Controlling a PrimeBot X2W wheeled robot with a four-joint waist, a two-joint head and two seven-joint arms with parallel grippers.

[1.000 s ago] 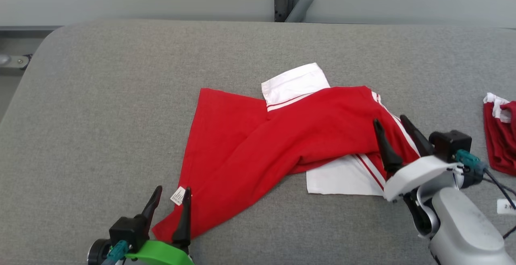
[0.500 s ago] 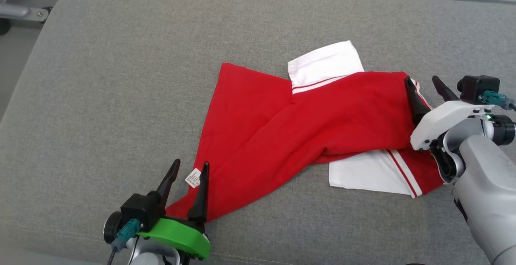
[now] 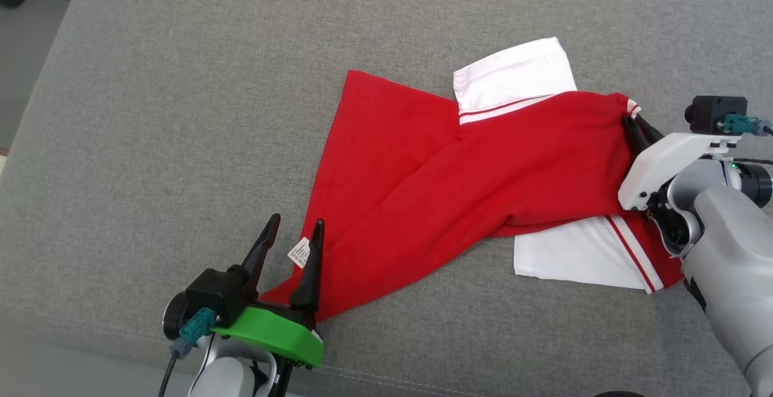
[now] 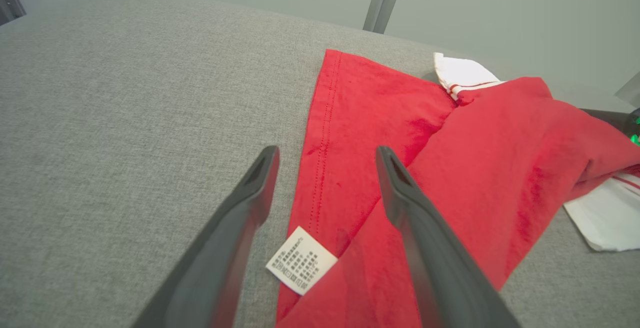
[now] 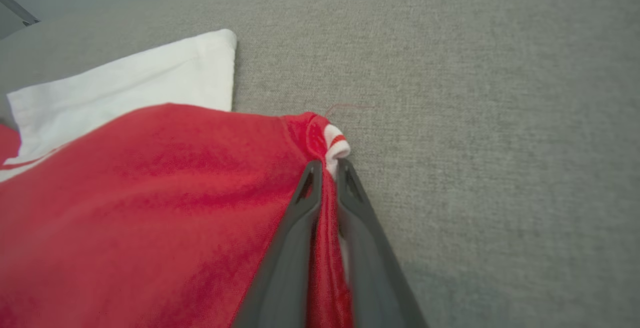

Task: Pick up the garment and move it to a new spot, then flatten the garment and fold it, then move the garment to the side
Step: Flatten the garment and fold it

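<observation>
Inspection at the present moment. The crumpled red cotton garment [image 3: 459,173] with white striped panels lies spread across the middle of the grey fabric-covered desk [image 3: 181,113], one layer folded loosely over another and not yet flat.

Change noted: a second ago the right pincer [image 3: 634,122] stood with its fingers wide apart over the garment's right side. It has since gone to the far right corner of the red upper layer and closed there. The right wrist view shows the right pincer [image 5: 328,168] nipped on a ridge of red cloth, with a small white striped tip poking out past the fingertips. The grip looks thin, taken at the very edge.

The left pincer [image 3: 296,222] has not altered. Its fingers are spread wide and hold nothing. They straddle the near left corner of the garment just above the small white printed care label [image 3: 299,252] (the head camera has shifted, so the apparent drift of the cloth is discounted).

Judgement: one hold is secured and the pick-up step is under way. The left side need not close on its corner for now. Raised by one corner alone, the cloth would likely bunch or slip.
</observation>
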